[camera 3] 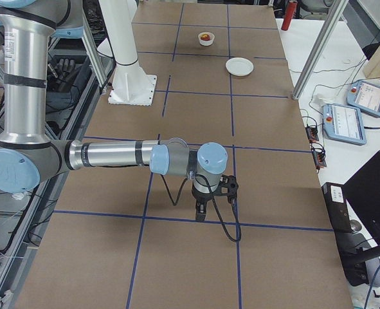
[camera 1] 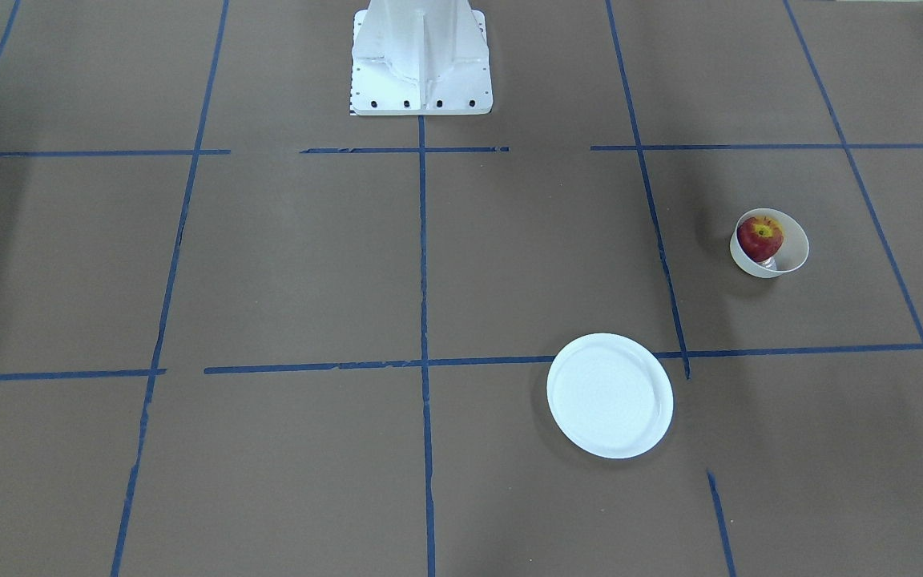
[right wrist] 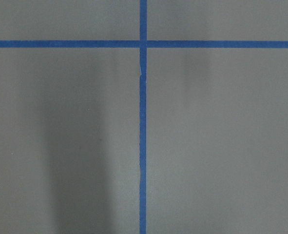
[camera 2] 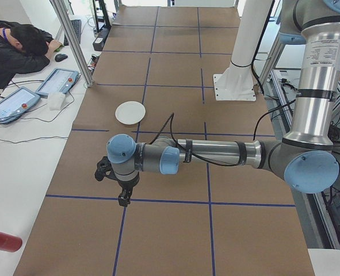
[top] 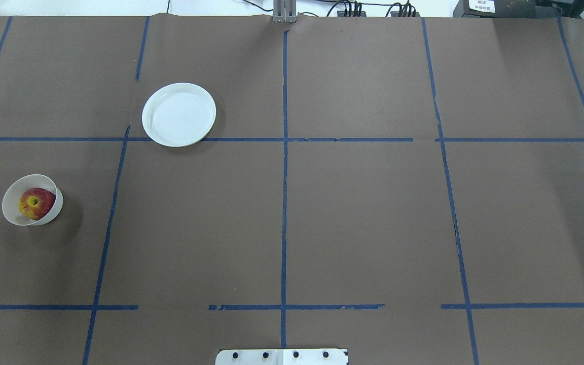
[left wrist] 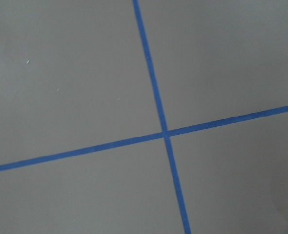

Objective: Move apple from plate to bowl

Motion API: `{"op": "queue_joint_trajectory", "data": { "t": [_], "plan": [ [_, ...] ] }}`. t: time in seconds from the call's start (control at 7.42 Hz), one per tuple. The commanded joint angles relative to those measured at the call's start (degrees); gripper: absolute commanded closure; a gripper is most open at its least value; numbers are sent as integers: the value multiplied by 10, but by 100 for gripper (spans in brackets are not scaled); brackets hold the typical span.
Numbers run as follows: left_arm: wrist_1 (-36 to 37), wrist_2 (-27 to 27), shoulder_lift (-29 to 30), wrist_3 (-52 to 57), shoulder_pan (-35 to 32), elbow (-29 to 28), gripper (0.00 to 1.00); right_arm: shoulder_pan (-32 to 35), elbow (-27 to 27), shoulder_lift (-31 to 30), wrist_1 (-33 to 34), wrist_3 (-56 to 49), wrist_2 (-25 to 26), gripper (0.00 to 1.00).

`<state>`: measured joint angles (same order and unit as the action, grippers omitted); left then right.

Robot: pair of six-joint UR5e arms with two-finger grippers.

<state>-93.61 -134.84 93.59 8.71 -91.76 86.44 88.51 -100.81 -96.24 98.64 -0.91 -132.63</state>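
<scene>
The red apple (camera 1: 759, 237) with a yellow patch lies inside the small off-white bowl (camera 1: 792, 258), which looks tilted. In the overhead view the apple (top: 35, 203) and bowl (top: 12, 215) sit at the table's left. The flat white plate (camera 1: 610, 395) is empty; it also shows in the overhead view (top: 179, 114). My left gripper (camera 2: 123, 198) shows only in the exterior left view, and I cannot tell whether it is open or shut. My right gripper (camera 3: 199, 214) shows only in the exterior right view, far from the bowl (camera 3: 206, 38) and plate (camera 3: 240, 66); its state is unclear too.
The white robot pedestal (camera 1: 421, 64) stands at the table's middle edge. Blue tape lines grid the brown table. A person (camera 2: 14, 49) and tablets (camera 2: 57, 81) are at a side table. A red cylinder (camera 2: 2, 240) lies beside the table's near end.
</scene>
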Motion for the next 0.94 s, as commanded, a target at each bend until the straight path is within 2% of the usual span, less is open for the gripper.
{"op": "queue_joint_trajectory", "data": {
  "t": [0.0, 0.81],
  "plan": [
    [-3, -1, -25, 0, -4, -8, 0, 0, 0, 0, 0, -1, 0, 0],
    [-7, -12, -36, -122, -5, 6, 0, 1, 0, 0, 0, -1, 0, 0]
  ]
}}
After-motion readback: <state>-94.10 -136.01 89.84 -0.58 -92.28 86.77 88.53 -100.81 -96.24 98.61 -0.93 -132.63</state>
